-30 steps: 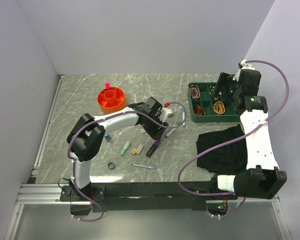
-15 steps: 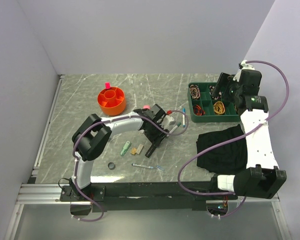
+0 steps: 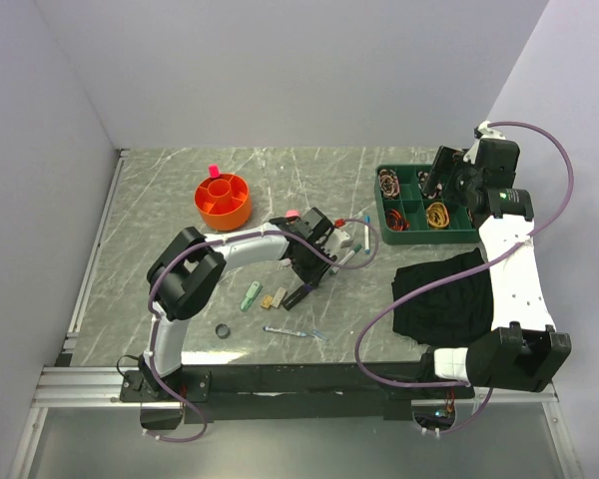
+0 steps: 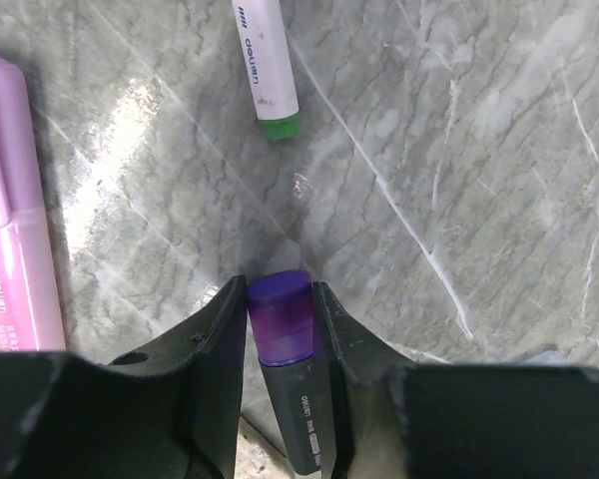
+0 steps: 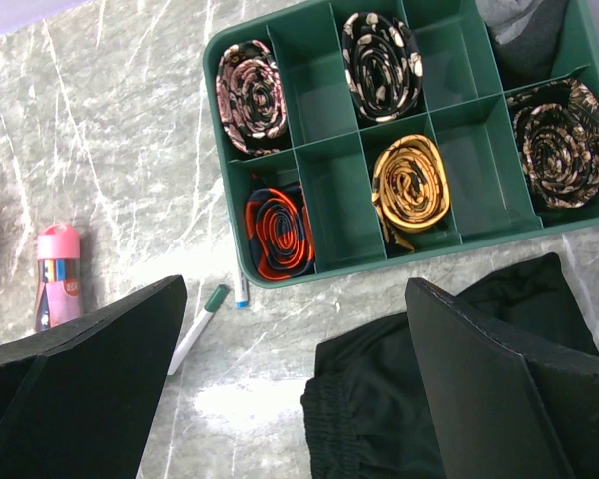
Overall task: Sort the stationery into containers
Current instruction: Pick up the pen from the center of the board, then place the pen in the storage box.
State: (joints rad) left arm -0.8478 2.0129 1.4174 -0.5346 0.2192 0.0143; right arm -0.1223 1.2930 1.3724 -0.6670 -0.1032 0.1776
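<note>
While the left pincer [image 4: 278,289] pinches the purple-capped marker [image 4: 288,349] at the seam of cap and barrel, fingers snug on both sides, the marker lies flat on the worktop [image 4: 449,160], near its middle and well apart from the orange pot [image 3: 223,200]. Right pincer [image 5: 295,299]: spread wide, holding nothing, above the green tray [image 5: 296,150].

Judgement: marker is light, stiff, smooth round plastic, so it is likely to roll or swivel between flat pads. The hold is near one end, so the long black barrel may droop on lift. Mid-barrel would balance better. The cap might also slip off under pull.
</note>
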